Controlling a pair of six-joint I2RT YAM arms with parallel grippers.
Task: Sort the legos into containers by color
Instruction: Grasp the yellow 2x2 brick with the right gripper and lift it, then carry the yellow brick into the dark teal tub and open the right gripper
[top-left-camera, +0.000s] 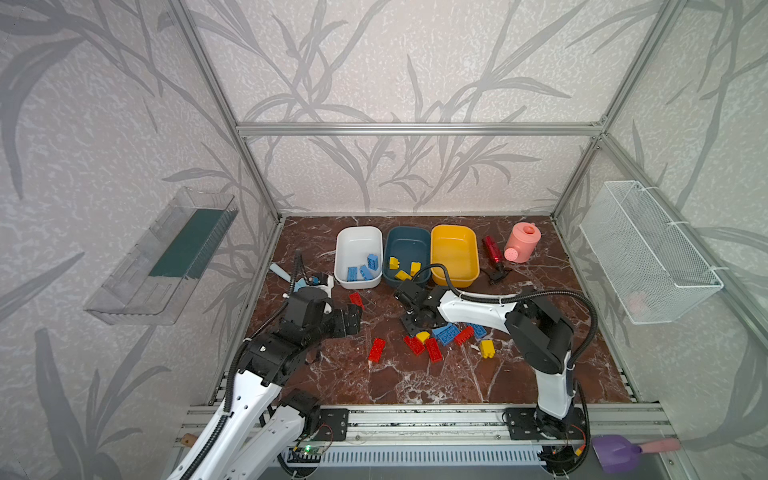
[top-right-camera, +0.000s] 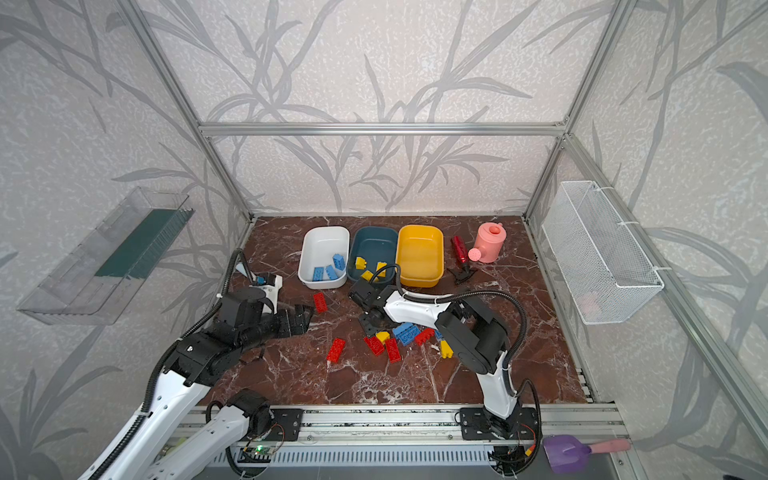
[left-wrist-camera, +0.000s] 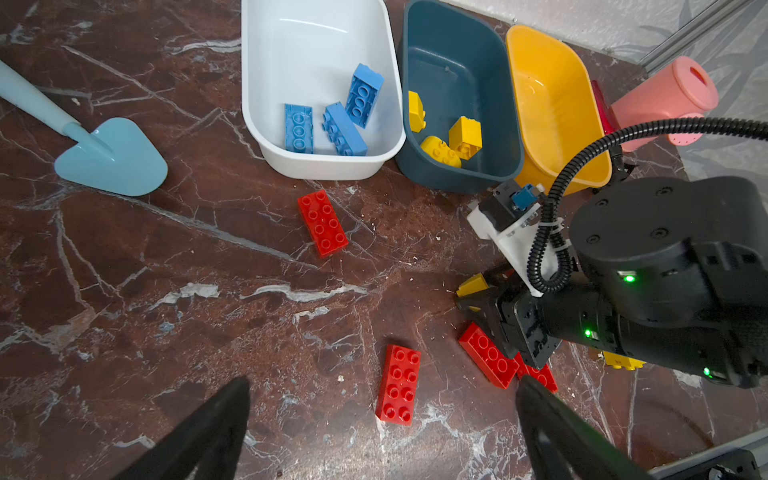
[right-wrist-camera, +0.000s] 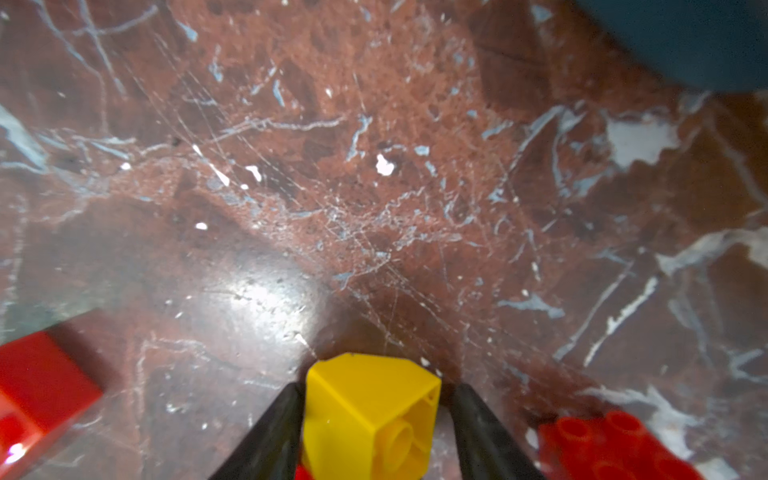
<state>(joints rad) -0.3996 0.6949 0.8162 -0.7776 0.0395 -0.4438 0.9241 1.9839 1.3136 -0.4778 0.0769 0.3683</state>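
Right gripper (right-wrist-camera: 376, 386): fingers (right-wrist-camera: 274, 432) straddle yellow lego (right-wrist-camera: 370, 415) on the tabletop (right-wrist-camera: 374, 187), gripped or not I cannot tell | bound, I judge, for teal tub (top-left-camera: 406, 243) holding other yellow legos (top-left-camera: 402, 274) | left gripper (left-wrist-camera: 383, 380) gaping, empty, standing clear.

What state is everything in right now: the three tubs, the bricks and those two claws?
White tub: holds three blue bricks.
Teal tub: holds three yellow bricks.
Yellow tub: empty.
Left gripper: open, holding nothing.
Right gripper: jaws astride a yellow brick; grip unclear.
Loose bricks: unsorted on the table.
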